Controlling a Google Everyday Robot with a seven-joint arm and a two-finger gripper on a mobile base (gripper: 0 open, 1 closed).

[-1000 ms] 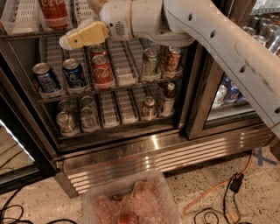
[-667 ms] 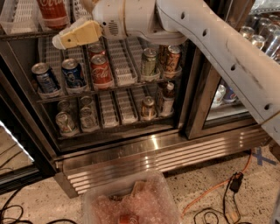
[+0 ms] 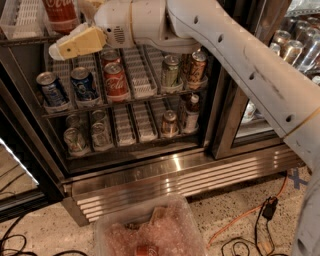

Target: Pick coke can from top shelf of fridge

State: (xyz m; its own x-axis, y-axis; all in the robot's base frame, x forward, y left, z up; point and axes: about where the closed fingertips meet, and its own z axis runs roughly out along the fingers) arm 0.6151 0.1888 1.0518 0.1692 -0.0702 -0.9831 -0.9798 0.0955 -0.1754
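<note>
The coke can [image 3: 60, 13], tall and red with white script, stands at the top left on the top shelf [image 3: 25, 41], cut off by the upper frame edge. White ribbed lane trays [image 3: 22, 15] lie to its left. My gripper [image 3: 75, 44], beige at the end of the white arm [image 3: 220, 45], hovers just below and slightly right of the can, at the shelf's front bar. The fridge [image 3: 150, 182] stands open with its steel base grille below.
On the middle shelf stand a shorter red Coca-Cola can [image 3: 116, 80], two blue Pepsi cans [image 3: 50, 90], a green can [image 3: 170, 70] and a brown one [image 3: 196, 65]. More cans stand on the lower shelf [image 3: 170, 122]. A clear plastic bin [image 3: 150, 230] and cables [image 3: 260, 220] lie on the floor.
My gripper and arm have moved left, closer under the coke can. The cans have not moved.
</note>
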